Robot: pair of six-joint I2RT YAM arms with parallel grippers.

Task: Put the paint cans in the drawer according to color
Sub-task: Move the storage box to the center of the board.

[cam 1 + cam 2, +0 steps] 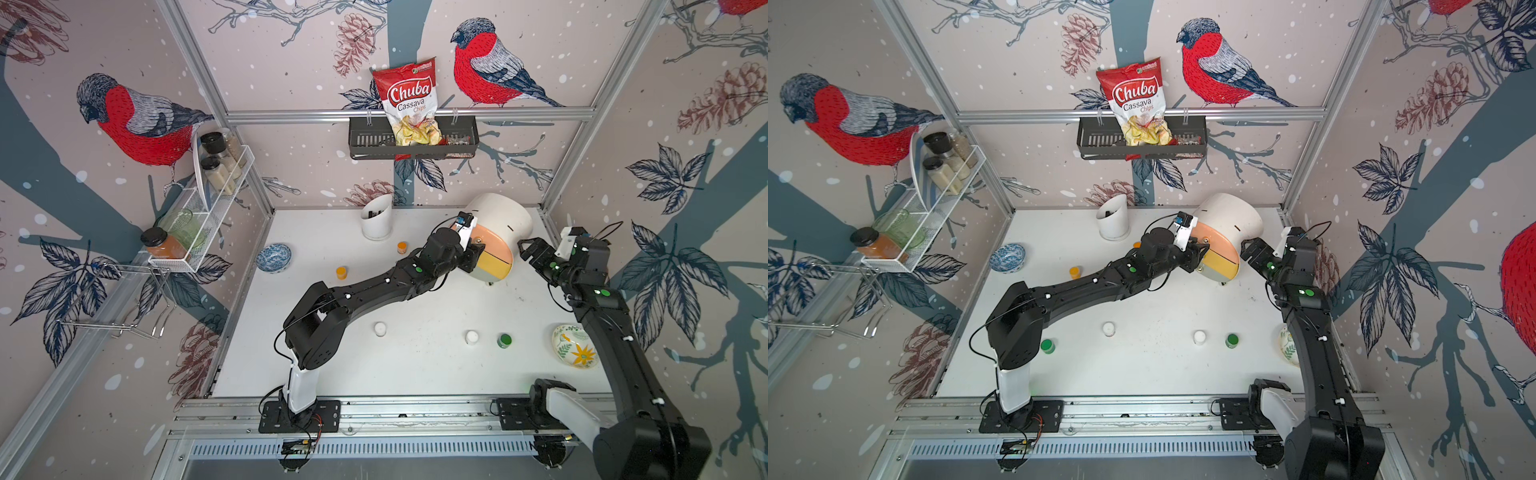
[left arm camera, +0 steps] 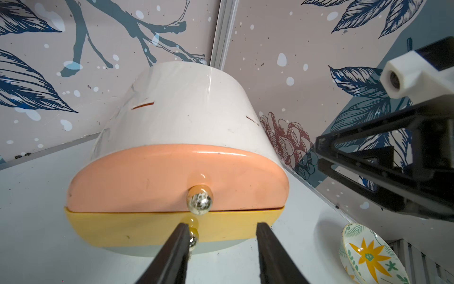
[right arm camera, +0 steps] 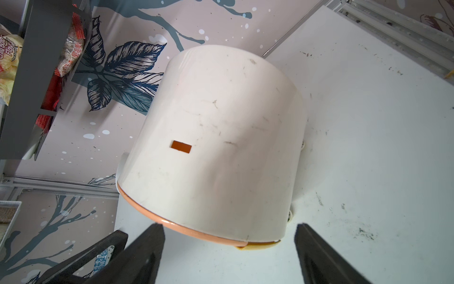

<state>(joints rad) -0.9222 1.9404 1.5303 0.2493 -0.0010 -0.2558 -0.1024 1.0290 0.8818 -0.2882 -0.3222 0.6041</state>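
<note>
The drawer chest [image 1: 505,218] is a white barrel at the back right with peach [image 2: 177,177] and yellow [image 2: 228,226] fronts. My left gripper [image 2: 223,231] is at the yellow front, jaws apart. The yellow drawer's metal knob [image 2: 193,239] lies between them, against one finger [image 2: 177,250]. My right gripper [image 3: 229,225] stands open beside the chest's white wall [image 3: 221,123], not touching it. The paint cans stand loose on the table: two orange [image 1: 401,247] [image 1: 341,272], two white [image 1: 380,329] [image 1: 471,336], and two green [image 1: 504,340] [image 1: 1047,345].
A white slant-topped holder cup [image 1: 376,220] stands at the back, a blue bowl [image 1: 273,257] at the left, a flowered dish [image 1: 575,347] under the right arm. A wire rack with jars [image 1: 208,187] hangs on the left wall, a black basket with chips [image 1: 411,137] behind.
</note>
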